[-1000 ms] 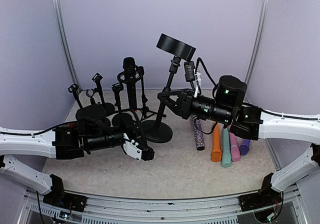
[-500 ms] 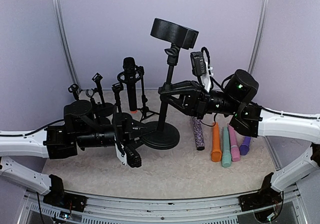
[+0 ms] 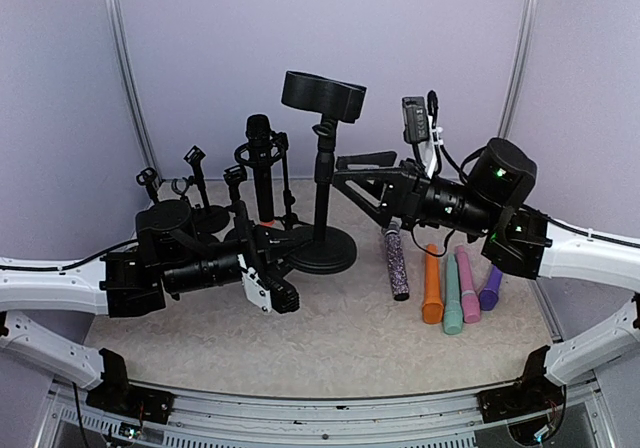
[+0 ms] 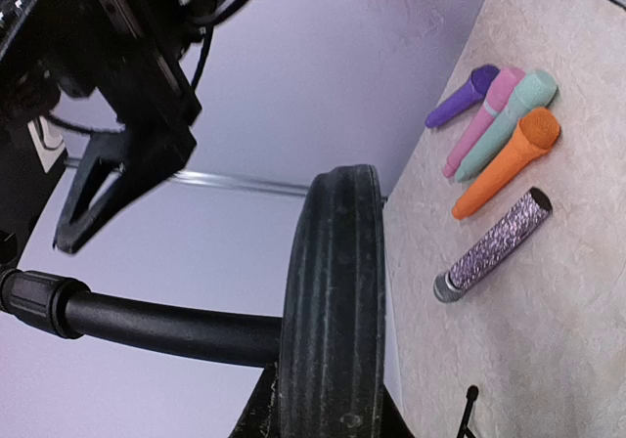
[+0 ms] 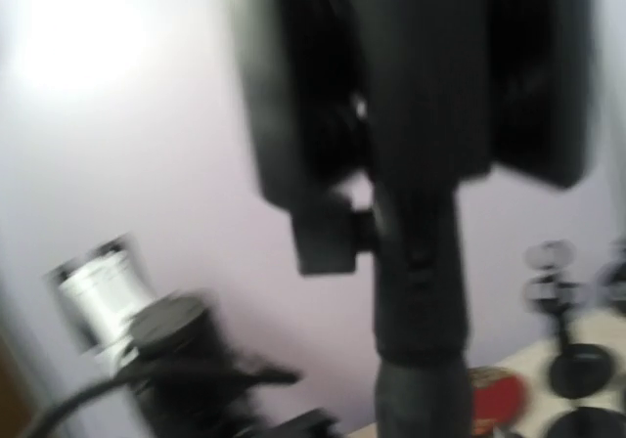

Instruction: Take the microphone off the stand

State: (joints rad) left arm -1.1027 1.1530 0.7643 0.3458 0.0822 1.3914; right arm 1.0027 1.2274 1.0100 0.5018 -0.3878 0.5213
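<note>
Over on the left, the left gripper (image 3: pixel 283 252) is well above the table (image 3: pixel 350 353). Its fingers are pinched together on the rim of the round base (image 3: pixel 325 255), and the left wrist camera shows that ribbed rim running down between two dark finger shapes at the bottom edge.

Behind that arm, at the back, there's a cluster of small black clip stands (image 3: pixel 195 183). Next along is the black microphone (image 3: pixel 260 143), upright with its head on top, seated in a black holder stand (image 3: pixel 287 208) against the back wall. Neither gripper is touching it.

In the centre the tall stand (image 3: pixel 323 183) is upright with its base held in the air by the left gripper. It carries a black drum-shaped head (image 3: pixel 322 93) on top, tipped a little, and whether that is a microphone I cannot tell.

Moving right, the right gripper (image 3: pixel 345 168) is level with the pole and just beside it. Its jaws are spread apart with nothing between them, and a sliver of gap shows to the pole. The right wrist view is a blur of dark pole and dark bulk up close.

Far right, five loose microphones lie side by side on the table: glitter (image 3: pixel 397 263), orange (image 3: pixel 432 290), mint (image 3: pixel 453 300), pink (image 3: pixel 467 288) and purple (image 3: pixel 490 291), partly under the right arm
</note>
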